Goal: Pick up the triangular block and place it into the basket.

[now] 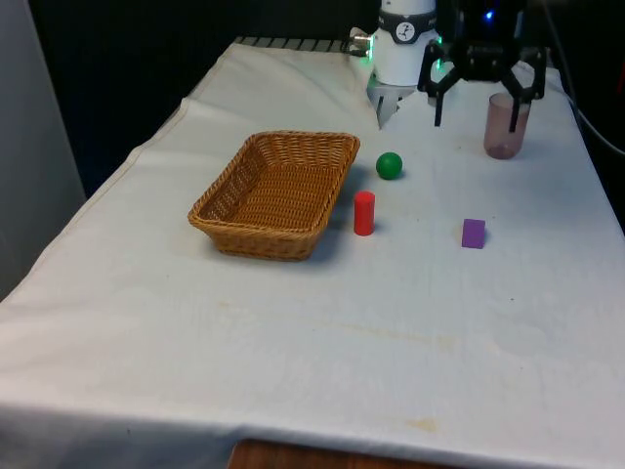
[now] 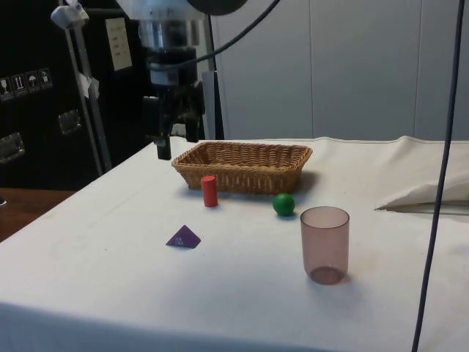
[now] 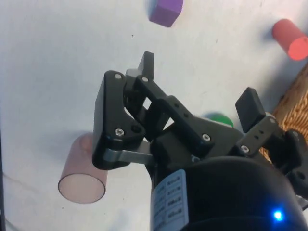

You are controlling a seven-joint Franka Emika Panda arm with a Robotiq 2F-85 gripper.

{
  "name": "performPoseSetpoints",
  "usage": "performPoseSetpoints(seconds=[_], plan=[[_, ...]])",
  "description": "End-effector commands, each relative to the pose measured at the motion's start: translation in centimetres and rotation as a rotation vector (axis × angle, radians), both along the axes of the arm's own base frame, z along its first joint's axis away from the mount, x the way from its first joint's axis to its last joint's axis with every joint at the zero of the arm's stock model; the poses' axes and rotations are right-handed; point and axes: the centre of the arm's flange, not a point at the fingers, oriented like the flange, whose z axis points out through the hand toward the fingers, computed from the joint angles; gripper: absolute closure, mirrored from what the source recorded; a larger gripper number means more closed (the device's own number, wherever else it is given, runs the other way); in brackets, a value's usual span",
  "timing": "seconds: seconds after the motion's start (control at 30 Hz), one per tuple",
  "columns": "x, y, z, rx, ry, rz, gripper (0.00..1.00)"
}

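Hanging above the cloth, the jaws gape wide, empty, touching nothing.

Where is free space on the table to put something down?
The near half of the cloth, in front of the basket, is bare. It is crowded beside the basket: red cylinder, green ball, purple block and cup.

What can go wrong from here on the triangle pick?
1. The purple triangular block has sloped faces, so the open gripper may squeeze it out instead of holding it.
2. The red cylinder stands upright between the block and the basket; a low carry could knock it over.
3. The pink cup stands close beside the gripper and could be clipped as the arm moves off.
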Motion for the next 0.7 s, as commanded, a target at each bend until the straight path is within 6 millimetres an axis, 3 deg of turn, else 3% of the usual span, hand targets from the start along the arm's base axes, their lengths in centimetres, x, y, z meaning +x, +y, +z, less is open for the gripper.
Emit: performPoseSetpoints(seconds=[0.0,0.4,0.47,0.67], plan=[[0.0,0.2,-0.4,-0.006,-0.012,-0.008,0.00],[0.5,1.9,-2.8,0.014,-0.019,-0.017,0.00],[0.6,2.4,-4.3,0.011,-0.027,-0.020,0.00],[0.7,2.7,-6.3,0.016,-0.031,-0.015,0.00]])
